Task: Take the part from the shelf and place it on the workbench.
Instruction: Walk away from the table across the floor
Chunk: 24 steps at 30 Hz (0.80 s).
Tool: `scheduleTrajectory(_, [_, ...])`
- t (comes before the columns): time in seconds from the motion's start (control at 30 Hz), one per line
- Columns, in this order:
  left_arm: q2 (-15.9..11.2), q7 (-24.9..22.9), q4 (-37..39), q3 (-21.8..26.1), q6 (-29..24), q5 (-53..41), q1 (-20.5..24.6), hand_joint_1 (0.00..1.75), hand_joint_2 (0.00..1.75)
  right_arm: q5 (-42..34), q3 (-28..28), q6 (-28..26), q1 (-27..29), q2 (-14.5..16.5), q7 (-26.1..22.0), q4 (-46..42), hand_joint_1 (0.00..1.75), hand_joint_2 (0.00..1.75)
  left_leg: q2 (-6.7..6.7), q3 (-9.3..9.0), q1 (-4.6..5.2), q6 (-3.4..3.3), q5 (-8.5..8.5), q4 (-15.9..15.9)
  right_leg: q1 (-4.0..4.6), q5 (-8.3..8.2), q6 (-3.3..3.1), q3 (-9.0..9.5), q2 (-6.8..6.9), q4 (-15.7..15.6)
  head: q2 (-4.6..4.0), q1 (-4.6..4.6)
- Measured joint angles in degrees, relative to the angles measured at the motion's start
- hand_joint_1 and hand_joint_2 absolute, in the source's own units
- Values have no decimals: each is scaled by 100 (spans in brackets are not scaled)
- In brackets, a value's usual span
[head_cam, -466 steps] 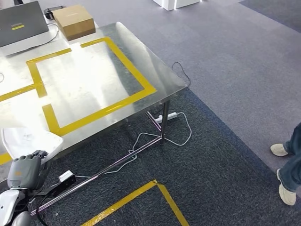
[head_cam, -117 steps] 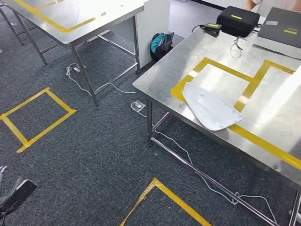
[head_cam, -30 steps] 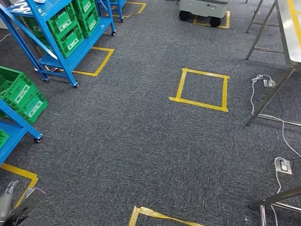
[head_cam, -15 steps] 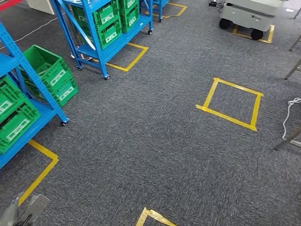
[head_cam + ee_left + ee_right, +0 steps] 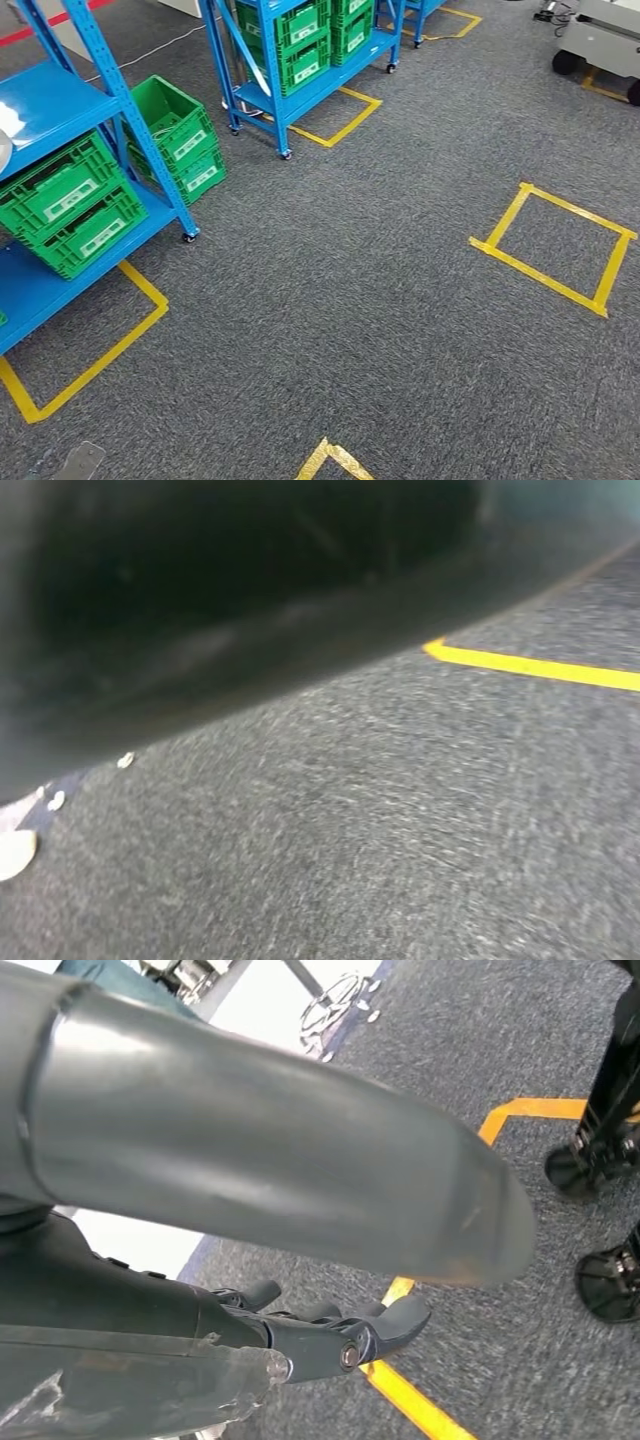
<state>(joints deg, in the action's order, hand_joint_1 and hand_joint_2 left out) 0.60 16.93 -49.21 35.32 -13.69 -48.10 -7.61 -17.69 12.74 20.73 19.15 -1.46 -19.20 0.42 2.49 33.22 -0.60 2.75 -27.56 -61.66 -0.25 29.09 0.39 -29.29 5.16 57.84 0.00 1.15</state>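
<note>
On the near blue shelf (image 5: pixel 112 78), at the far left of the head view, we noted a pale rounded thing (image 5: pixel 3 150) lying on the upper deck; it was cut off by the picture's edge, so we could not tell whether it was the part. Stacked green crates (image 5: pixel 72 205) sat on the deck below it, and another green crate (image 5: pixel 177 135) stood on the grey carpet (image 5: pixel 362 330) just beside the shelf's castored leg. Yellow floor tape (image 5: pixel 90 365) framed the shelf's foot. Beyond the shelf stood a second blue shelf (image 5: pixel 302 85) loaded with more green crates, and well apart from the shelf, across the carpet, lay a yellow taped square (image 5: pixel 555 245). Our right hand (image 5: pixel 256 1150) was released (thick thumb stretched out, dark fingers (image 5: pixel 377 1328) nearly straight beneath it) and held nothing, hanging over carpet and a yellow line. Of our left hand (image 5: pixel 72 465) we saw just a grey sliver low in the head view, nearer to us than the shelf, and we could not tell whether it was clenched or released.
</note>
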Motion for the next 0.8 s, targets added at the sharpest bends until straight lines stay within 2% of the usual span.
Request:
scheduleTrajectory(0.07, [37,4,28,83,37,-48,53,0,0,-18,-4,-9,3,17,-1,0,0,0,224,-248,13,-44,121,467,29,48,67,65,131,2,0,16])
scheduleTrajectory(0.1, [61,7,51,132,62,-79,74,0,0,-29,-8,-14,0,21,-1,0,0,0,231,-263,23,-77,113,515,38,67,100,97,194,-9,0,23])
scheduleTrajectory(0.13, [81,9,82,190,88,-107,83,0,0,-43,-15,-18,-8,26,0,-1,0,0,146,-256,24,-117,119,517,33,79,129,141,262,-29,0,40])
scheduleTrajectory(0.17, [103,13,117,253,116,-135,84,0,0,-59,-25,-21,-23,26,1,-1,0,0,80,-255,18,-152,124,526,21,99,164,175,264,-34,0,42])
scheduleTrajectory(0.2, [130,19,158,322,150,-151,88,0,0,-79,-36,-22,-33,36,1,-2,0,0,15,-256,8,-190,135,534,8,169,196,174,147,31,0,48])
scheduleTrajectory(0.23, [162,35,206,392,188,-168,100,0,0,-102,-47,-24,-36,53,5,-2,0,0,-52,-254,-4,-229,151,542,-5,299,223,110,-31,211,0,59])
scheduleTrajectory(0.3, [245,87,312,523,271,-187,140,0,0,-140,-66,-27,-19,97,18,-2,0,0,-197,-234,-7,-284,174,545,-21,697,249,-236,-414,931,0,74])
scheduleTrajectory(0.33, [289,114,375,587,318,-192,156,0,0,-161,-74,-31,-7,114,26,-2,0,0,-280,-223,1,-297,178,543,-22,859,248,-445,-481,1329,0,73])
scheduleTrajectory(0.37, [331,137,442,651,368,-195,165,0,0,-179,-81,-35,-2,126,31,-2,0,0,-361,-218,8,-303,180,542,-21,922,243,-599,-503,1595,0,73])
scheduleTrajectory(0.4, [372,159,514,723,426,-199,167,0,0,-198,-85,-41,-1,138,34,-2,0,0,-443,-219,13,-304,181,540,-20,861,232,-657,-511,1645,0,73])
scheduleTrajectory(0.43, [414,181,583,797,485,-208,167,0,0,-216,-87,-46,-3,150,36,-2,0,0,-529,-226,14,-302,181,538,-22,686,219,-603,-530,1458,0,72])
scheduleTrajectory(0.47, [452,201,648,869,539,-216,168,0,0,-230,-89,-51,-4,162,36,-2,0,0,-614,-234,11,-297,182,537,-27,448,205,-453,-595,1087,0,73])
scheduleTrajectory(0.5, [491,215,703,934,582,-225,172,0,0,-241,-89,-54,-4,176,36,-1,0,0,-695,-237,13,-283,182,531,-35,239,193,-282,-732,667,0,75])
scheduleTrajectory(0.53, [527,226,752,990,620,-240,177,0,0,-252,-90,-55,-4,195,36,0,0,0,-773,-234,19,-261,182,521,-44,88,182,-142,-841,328,0,74])
scheduleTrajectory(0.57, [554,241,798,1038,664,-254,178,0,0,-265,-90,-56,-7,211,37,1,0,0,-841,-221,21,-231,185,516,-45,14,169,-60,-919,123,0,72])
scheduleTrajectory(0.6, [576,268,844,1091,729,-261,177,0,0,-281,-91,-56,-11,225,39,1,0,0,-903,-207,19,-195,194,518,-36,1,149,-37,-938,52,0,71])
scheduleTrajectory(0.67, [611,359,941,1212,936,-255,166,0,0,-316,-94,-57,-21,247,33,0,0,0,-976,-184,0,-125,212,532,-24,-26,80,-14,-803,34,0,69])
scheduleTrajectory(0.7, [637,411,995,1277,1068,-245,162,0,0,-332,-95,-63,-22,256,26,0,0,0,-890,-160,1,-95,173,489,-27,-44,37,0,-736,14,0,59])
scheduleTrajectory(0.73, [670,457,1042,1335,1188,-245,165,0,0,-345,-96,-68,-16,274,18,0,0,0,-744,-86,8,-67,60,335,-33,-62,0,17,-657,-7,0,39])
scheduleTrajectory(0.8, [747,514,1126,1444,1398,-269,191,0,0,-372,-96,-80,3,314,9,0,0,0,-416,222,21,-29,-329,-315,-27,-74,-45,8,-486,-29,0,1])
